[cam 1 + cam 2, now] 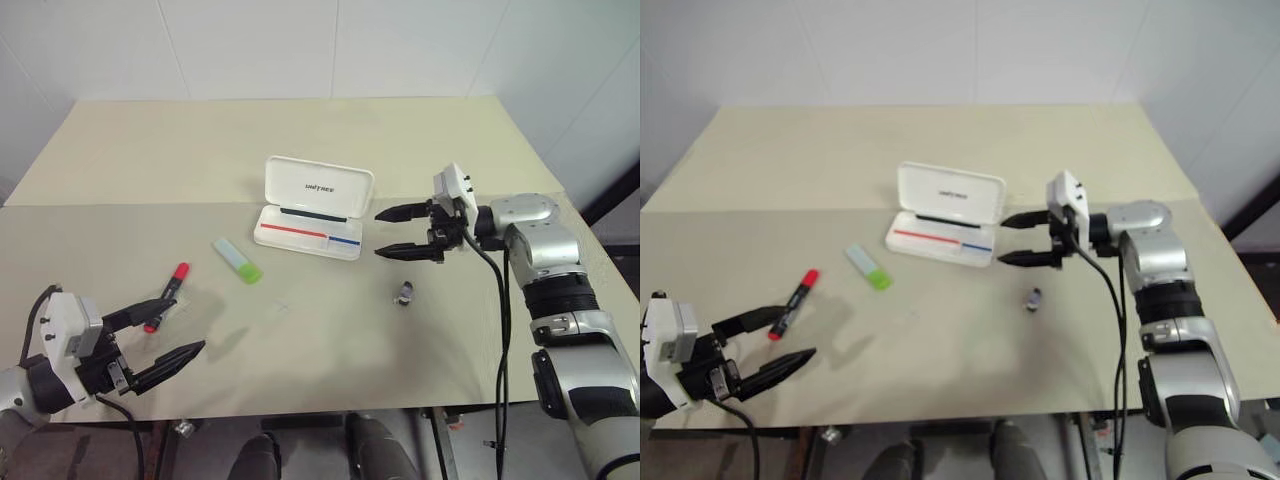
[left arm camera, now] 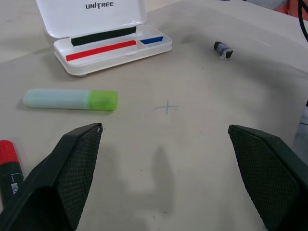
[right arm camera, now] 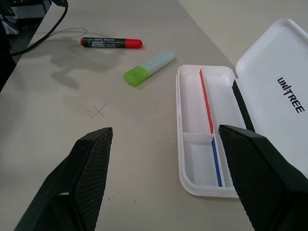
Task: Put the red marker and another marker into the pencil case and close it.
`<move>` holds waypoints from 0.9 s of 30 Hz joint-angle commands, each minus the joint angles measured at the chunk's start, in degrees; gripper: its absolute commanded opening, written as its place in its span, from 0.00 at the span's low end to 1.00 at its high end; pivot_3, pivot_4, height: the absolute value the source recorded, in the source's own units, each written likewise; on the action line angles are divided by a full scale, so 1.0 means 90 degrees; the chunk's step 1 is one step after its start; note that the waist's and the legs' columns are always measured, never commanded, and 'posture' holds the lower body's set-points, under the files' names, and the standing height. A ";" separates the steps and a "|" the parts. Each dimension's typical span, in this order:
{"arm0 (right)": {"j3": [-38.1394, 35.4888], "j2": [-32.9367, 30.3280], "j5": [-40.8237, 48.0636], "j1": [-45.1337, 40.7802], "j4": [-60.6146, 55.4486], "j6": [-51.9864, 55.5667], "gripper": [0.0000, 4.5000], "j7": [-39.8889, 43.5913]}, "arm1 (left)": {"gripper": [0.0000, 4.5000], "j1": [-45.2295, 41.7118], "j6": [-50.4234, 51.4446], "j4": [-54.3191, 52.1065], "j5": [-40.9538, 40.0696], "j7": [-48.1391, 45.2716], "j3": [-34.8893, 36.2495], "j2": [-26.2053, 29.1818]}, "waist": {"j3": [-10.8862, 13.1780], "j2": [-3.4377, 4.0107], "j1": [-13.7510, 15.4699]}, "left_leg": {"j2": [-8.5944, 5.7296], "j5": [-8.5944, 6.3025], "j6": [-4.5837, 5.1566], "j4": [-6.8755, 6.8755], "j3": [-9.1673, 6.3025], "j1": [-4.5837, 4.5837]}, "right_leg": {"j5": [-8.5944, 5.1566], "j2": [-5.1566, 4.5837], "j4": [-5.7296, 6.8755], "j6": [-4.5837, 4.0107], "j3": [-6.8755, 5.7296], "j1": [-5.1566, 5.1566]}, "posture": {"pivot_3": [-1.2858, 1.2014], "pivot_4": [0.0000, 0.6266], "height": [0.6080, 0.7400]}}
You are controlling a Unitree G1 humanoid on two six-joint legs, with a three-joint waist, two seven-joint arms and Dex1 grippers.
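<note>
The white pencil case (image 1: 305, 230) lies open at the table's middle, lid raised toward the far side, with red and blue stripes inside its empty tray (image 3: 202, 120). The red marker (image 1: 168, 293) with its black barrel and red cap lies at the left. Between it and the case rests the mint highlighter (image 1: 237, 259) with a lime-green cap. My left gripper (image 1: 165, 333) hovers open near the front left edge, just in front of the red marker. My right gripper (image 1: 398, 231) is open and empty, pointing at the case's right end from a short gap.
A small dark grey bit (image 1: 404, 293) lies on the table in front of my right gripper. A faint pencil cross (image 2: 166, 108) marks the beige tabletop (image 1: 300, 340) between the highlighter and that bit. White walls stand behind the table's far edge.
</note>
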 commanded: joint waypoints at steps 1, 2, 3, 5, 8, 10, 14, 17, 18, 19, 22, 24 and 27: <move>-0.0176 0.0053 0.0106 -0.0152 -0.0060 -0.0116 1.00 -0.0010 | 0.99 -0.0177 -0.0126 0.0055 -0.0001 0.0003 0.0080 0.0134 | 0.0000 0.0000 0.0000 | 0.0000 0.0000 0.0000 0.0001 0.0000 0.0000 | 0.0000 0.0000 0.0000 0.0000 0.0000 0.0000 | 0.52 0.24 1.00; -0.0180 0.0089 0.0092 -0.0172 0.0001 -0.0185 1.00 -0.0036 | 0.99 -0.0224 -0.0154 0.0096 0.0034 -0.0003 0.0067 0.0156 | 0.0000 0.0000 0.0000 | 0.0000 0.0000 0.0000 0.0001 0.0000 0.0000 | 0.0000 -0.0001 0.0002 0.0000 0.0000 0.0000 | 0.52 0.24 1.00; -0.0187 0.0118 0.0069 -0.0178 0.0052 -0.0260 1.00 -0.0067 | 0.99 -0.0247 -0.0169 0.0118 0.0055 -0.0006 0.0053 0.0160 | 0.0000 0.0000 -0.0001 | 0.0000 0.0000 0.0000 0.0006 -0.0001 0.0000 | 0.0000 0.0001 0.0006 0.0000 0.0000 0.0000 | 0.52 0.24 1.00; -0.0185 0.0227 -0.0044 -0.0205 0.0108 -0.0440 1.00 -0.0302 | 0.99 -0.0338 -0.0178 0.0152 0.0034 -0.0002 0.0002 0.0168 | 0.0000 0.0000 -0.0008 | 0.0000 0.0000 0.0000 0.0010 -0.0001 0.0000 | 0.0000 0.0001 0.0010 0.0000 0.0000 0.0000 | 0.52 0.24 1.00; -0.0110 0.0416 -0.0225 -0.0222 -0.0008 -0.0445 1.00 -0.0773 | 0.99 -0.0542 -0.0335 0.0321 0.0112 -0.0013 -0.0037 0.0156 | 0.0000 0.0000 -0.0016 | 0.0000 0.0000 0.0000 0.0015 0.0000 0.0001 | 0.0001 0.0001 0.0017 0.0002 0.0001 0.0000 | 0.52 0.24 1.00; -0.0041 0.0538 -0.0334 -0.0130 -0.0138 -0.0397 1.00 -0.1006 | 0.99 -0.0706 -0.0603 0.0475 0.0260 0.0072 -0.0037 0.0023 | 0.0000 0.0000 -0.0015 | 0.0001 0.0000 0.0000 0.0016 0.0000 0.0002 | 0.0002 0.0002 0.0026 0.0003 0.0001 -0.0001 | 0.52 0.24 1.00; 0.0195 0.0647 -0.0595 0.0121 -0.0559 0.0169 1.00 -0.1442 | 0.99 -0.0943 -0.0707 0.0506 -0.0042 0.0320 0.0163 -0.0299 | -0.0003 -0.0004 -0.0004 | 0.0001 0.0000 0.0000 0.0020 -0.0002 0.0001 | 0.0011 0.0003 0.0035 0.0020 0.0000 -0.0003 | 0.52 0.24 1.00; 0.0335 0.0708 -0.0608 0.0272 -0.0838 0.0503 1.00 -0.1495 | 0.99 -0.0691 -0.0684 0.0562 0.0001 0.0109 0.0301 -0.0188 | -0.0003 -0.0004 -0.0003 | 0.0000 0.0000 0.0000 0.0021 -0.0002 0.0000 | 0.0012 0.0002 0.0034 0.0023 0.0001 -0.0003 | 0.52 0.24 1.00; 0.0365 0.0717 -0.0611 0.0300 -0.0907 0.0590 1.00 -0.1506 | 0.99 -0.0643 -0.0687 0.0575 0.0003 0.0071 0.0333 -0.0165 | -0.0003 -0.0004 -0.0005 | 0.0000 0.0000 -0.0001 0.0020 -0.0002 0.0000 | 0.0012 0.0002 0.0034 0.0022 0.0000 -0.0003 | 0.52 0.24 1.00; 0.0468 0.0734 -0.0654 0.0300 -0.0963 0.0756 1.00 -0.1496 | 0.99 -0.0604 -0.0692 0.0609 -0.0016 0.0026 0.0404 -0.0129 | -0.0003 -0.0004 -0.0007 | 0.0000 -0.0001 -0.0001 0.0020 -0.0002 0.0000 | 0.0012 0.0002 0.0034 0.0022 0.0001 -0.0003 | 0.52 0.24 1.00; 0.0767 0.0836 -0.0900 0.0193 -0.0713 0.0879 1.00 -0.1484 | 0.99 -0.0575 -0.0609 0.0568 -0.0089 0.0037 0.0463 -0.0077 | -0.0003 -0.0004 -0.0008 | 0.0001 0.0000 -0.0001 0.0024 -0.0002 0.0001 | 0.0012 0.0003 0.0035 0.0021 0.0000 -0.0004 | 0.52 0.24 1.00; 0.0893 0.0946 -0.1015 0.0108 -0.0567 0.0859 1.00 -0.1539 | 0.99 -0.0562 -0.0527 0.0524 -0.0177 0.0001 0.0481 -0.0018 | -0.0003 -0.0004 -0.0014 | 0.0001 0.0000 -0.0001 0.0029 -0.0002 0.0001 | 0.0010 0.0003 0.0036 0.0018 0.0001 -0.0004 | 0.52 0.24 1.00; 0.1026 0.1207 -0.1176 -0.0068 -0.0153 0.0744 1.00 -0.1675 | 0.99 -0.0753 -0.0558 0.0772 -0.0079 -0.0034 0.0384 0.0127 | -0.0003 -0.0005 -0.0017 | 0.0001 0.0000 -0.0001 0.0034 -0.0001 0.0001 | 0.0011 0.0004 0.0038 0.0017 0.0002 -0.0003 | 0.52 0.24 1.00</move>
